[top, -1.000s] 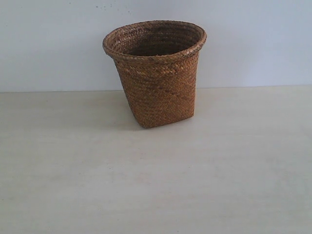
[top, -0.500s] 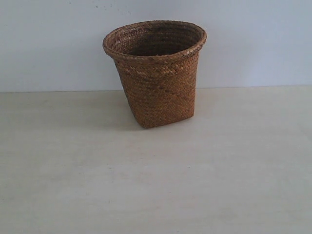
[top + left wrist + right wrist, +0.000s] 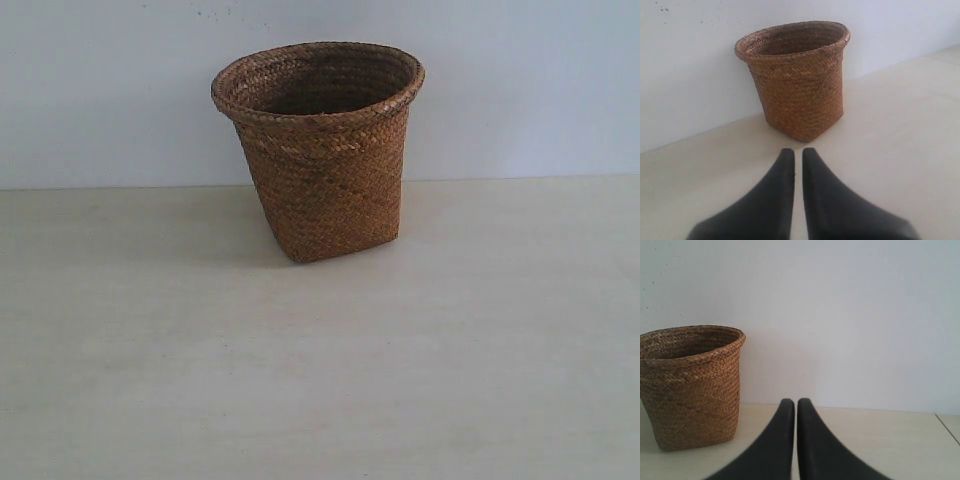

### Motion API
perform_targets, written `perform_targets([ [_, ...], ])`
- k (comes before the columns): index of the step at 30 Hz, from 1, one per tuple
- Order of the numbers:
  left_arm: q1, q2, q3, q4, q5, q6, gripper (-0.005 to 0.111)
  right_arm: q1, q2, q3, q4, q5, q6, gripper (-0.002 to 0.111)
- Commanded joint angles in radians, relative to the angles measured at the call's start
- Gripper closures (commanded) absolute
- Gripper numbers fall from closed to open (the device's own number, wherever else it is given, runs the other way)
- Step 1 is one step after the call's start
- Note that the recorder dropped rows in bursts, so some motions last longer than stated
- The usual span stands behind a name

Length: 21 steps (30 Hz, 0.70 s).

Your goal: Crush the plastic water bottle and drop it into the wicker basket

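Observation:
The brown wicker basket (image 3: 320,150) stands upright at the back of the pale table, close to the wall. It also shows in the left wrist view (image 3: 795,80) and the right wrist view (image 3: 690,385). The plastic water bottle is out of view in every frame; the basket's inside is dark and I cannot see into it. My left gripper (image 3: 798,152) is shut with nothing between its black fingers, a short way in front of the basket. Off to the basket's side, my right gripper (image 3: 792,402) is shut and holds nothing. Neither gripper shows in the exterior view.
A plain white wall (image 3: 520,90) rises right behind the basket. The pale wooden tabletop (image 3: 320,380) stretches wide in front of the basket and to both its sides. A table seam or edge (image 3: 946,426) shows in the right wrist view.

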Motion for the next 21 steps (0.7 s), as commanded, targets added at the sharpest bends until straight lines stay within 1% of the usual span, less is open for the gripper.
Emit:
perform_targets([
  [1,0.009,-0.006,0.078,0.047,-0.106,-0.057,0.102,-0.003,-0.004,0.006,0.0,-0.001,0.003,0.108],
  [6,0.078,-0.006,0.155,0.053,-0.187,-0.128,0.102,-0.003,-0.004,0.006,0.0,-0.001,0.003,0.108],
  [13,0.177,-0.013,0.206,0.053,-0.212,-0.132,0.102,-0.003,-0.004,0.006,0.0,-0.001,0.003,0.108],
  [18,0.25,-0.127,0.252,0.053,-0.207,-0.137,0.102,-0.003,-0.004,0.006,0.0,-0.001,0.003,0.108],
  [21,0.311,-0.193,0.285,0.053,-0.187,-0.159,0.102,-0.003,-0.004,0.006,0.0,-0.001,0.003,0.108],
])
